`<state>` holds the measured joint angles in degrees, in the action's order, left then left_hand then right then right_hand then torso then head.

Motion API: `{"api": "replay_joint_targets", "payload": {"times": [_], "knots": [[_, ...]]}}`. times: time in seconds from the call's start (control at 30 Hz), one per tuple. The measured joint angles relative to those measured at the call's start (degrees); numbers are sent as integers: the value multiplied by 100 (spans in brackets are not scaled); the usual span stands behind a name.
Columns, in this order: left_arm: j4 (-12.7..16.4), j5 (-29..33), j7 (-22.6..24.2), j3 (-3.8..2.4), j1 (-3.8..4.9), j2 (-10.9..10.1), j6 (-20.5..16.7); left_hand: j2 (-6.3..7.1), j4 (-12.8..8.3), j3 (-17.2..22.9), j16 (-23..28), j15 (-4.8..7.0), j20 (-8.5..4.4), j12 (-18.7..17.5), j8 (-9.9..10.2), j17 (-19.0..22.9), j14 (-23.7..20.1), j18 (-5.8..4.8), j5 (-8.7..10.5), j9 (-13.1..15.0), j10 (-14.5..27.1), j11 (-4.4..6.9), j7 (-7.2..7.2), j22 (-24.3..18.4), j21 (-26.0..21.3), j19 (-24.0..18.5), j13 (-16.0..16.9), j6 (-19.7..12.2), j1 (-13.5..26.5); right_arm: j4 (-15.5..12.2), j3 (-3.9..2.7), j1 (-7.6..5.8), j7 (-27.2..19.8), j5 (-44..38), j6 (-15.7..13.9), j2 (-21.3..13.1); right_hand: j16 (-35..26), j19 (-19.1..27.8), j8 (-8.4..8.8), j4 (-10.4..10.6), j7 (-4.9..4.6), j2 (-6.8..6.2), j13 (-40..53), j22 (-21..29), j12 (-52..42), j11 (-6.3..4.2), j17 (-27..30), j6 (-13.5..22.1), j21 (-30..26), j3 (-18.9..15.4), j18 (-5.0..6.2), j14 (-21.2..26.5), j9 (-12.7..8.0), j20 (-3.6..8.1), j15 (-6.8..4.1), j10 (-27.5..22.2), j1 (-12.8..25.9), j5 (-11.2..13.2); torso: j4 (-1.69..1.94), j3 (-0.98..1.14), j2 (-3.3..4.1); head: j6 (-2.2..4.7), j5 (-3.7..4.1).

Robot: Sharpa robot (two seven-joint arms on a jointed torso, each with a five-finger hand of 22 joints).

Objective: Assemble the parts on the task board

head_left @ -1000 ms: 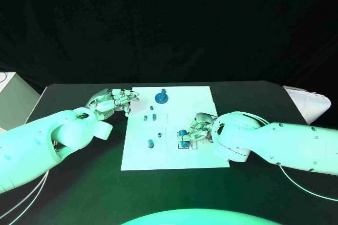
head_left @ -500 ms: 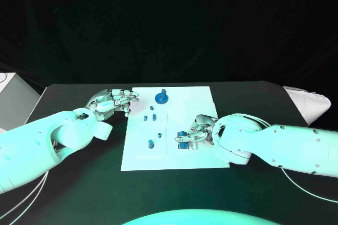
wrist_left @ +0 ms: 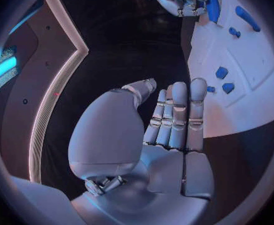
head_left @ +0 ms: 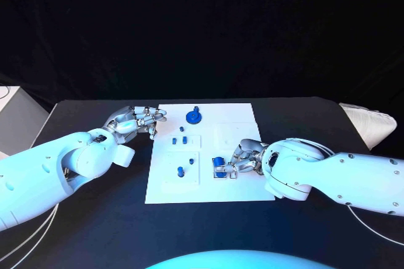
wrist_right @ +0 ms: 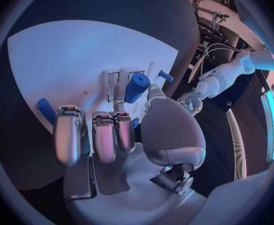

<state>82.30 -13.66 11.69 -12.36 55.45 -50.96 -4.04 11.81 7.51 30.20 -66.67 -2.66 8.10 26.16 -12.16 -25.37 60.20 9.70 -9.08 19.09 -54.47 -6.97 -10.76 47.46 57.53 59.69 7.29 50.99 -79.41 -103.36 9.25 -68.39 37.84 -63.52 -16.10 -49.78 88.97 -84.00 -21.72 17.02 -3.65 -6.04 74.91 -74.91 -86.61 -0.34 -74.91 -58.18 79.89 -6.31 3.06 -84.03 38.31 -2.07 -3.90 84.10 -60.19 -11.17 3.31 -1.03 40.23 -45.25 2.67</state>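
On the black bench (head_left: 93, 222) in front of you lies the white board (head_left: 240, 190), and the assembly looks only partly done, as far as you can judge from how things sit. Near the board's far edge a blue round part with a raised knob (head_left: 194, 115) appears seated already. Just nearer, two small blue pegs (head_left: 180, 140) stand side by side in a marked square, with one tiny blue piece (head_left: 182, 129) beside it; whether these are placed for good or waiting their turn, you cannot tell. A longer blue piece (head_left: 180, 172) and a small blue stub (head_left: 192, 161) sit in the next square towards you.

Your right hand (head_left: 236, 160) is the working one. It sits at the board's right-hand square, and the wrist camera shows a blue cylinder (wrist_right: 136, 87) between its thumb and a fingertip, standing in the left of a pair of outlined slots. So that part is set down and right at its place, but you cannot confirm it is seated. Another blue piece (wrist_right: 45, 110) lies on the board just beyond the right hand's other fingers.

Your left hand (head_left: 135, 122) hovers near the board's left far corner, fingers straight and close together, holding nothing; it seems to be simply waiting.

What is left, by your best reading: press the cylinder home, then deal with whichever loose pieces have yet to find their places.
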Motion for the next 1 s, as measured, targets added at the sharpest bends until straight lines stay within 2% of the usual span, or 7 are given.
{"api": "replay_joint_targets", "payload": {"times": [0.43,0.5,0.67,0.9,1.0], "knots": [[-9,-1,-9,0,0,5,9,0,0,0,0,0,0,0,0,-5,0,0,0,0,0,0,0,-12,0,0,0,0,0,-147,-2,9,-224,5,3,-191,23,0,-67,-18,0,127,-1,-3,0,0,0,0,57,18,0,0,39,0,0,0,-174,0,-1,-2,2,12,-6],[-10,-1,-11,0,0,5,10,0,0,0,0,0,0,0,0,-5,0,0,0,0,12,-12,0,-12,0,0,0,0,0,-149,-2,9,-241,7,5,-204,23,0,-67,-18,0,110,-1,-3,0,0,0,0,57,18,0,0,46,0,0,0,-205,0,1,-3,3,12,-8],[-11,-2,-17,0,0,3,12,0,0,0,0,0,0,0,0,-5,0,0,0,0,20,-20,0,-12,0,0,0,0,0,-149,-2,10,-267,9,28,-231,23,0,-92,-34,13,228,-1,-3,0,-20,1,-13,58,34,0,21,65,0,-21,-20,-350,0,3,-6,3,5,-15],[-12,-2,-23,0,0,4,16,0,0,0,0,0,0,0,0,-4,0,0,0,0,20,-20,0,-12,0,0,0,0,0,-85,-5,36,-277,11,45,-174,23,0,-91,-33,19,392,-1,-2,0,-20,1,-18,88,67,0,-1,76,0,-43,-21,-649,-126,3,-7,3,2,-27],[-13,-2,-26,0,0,5,19,0,0,0,0,0,0,0,0,-4,0,0,0,0,20,-20,0,-11,0,0,0,0,0,-44,-3,50,-270,7,44,-137,23,0,-91,-33,19,420,1,-2,-3,-20,1,-18,88,67,0,0,76,0,-43,-21,-701,-126,3,-7,3,-2,-31]]}}
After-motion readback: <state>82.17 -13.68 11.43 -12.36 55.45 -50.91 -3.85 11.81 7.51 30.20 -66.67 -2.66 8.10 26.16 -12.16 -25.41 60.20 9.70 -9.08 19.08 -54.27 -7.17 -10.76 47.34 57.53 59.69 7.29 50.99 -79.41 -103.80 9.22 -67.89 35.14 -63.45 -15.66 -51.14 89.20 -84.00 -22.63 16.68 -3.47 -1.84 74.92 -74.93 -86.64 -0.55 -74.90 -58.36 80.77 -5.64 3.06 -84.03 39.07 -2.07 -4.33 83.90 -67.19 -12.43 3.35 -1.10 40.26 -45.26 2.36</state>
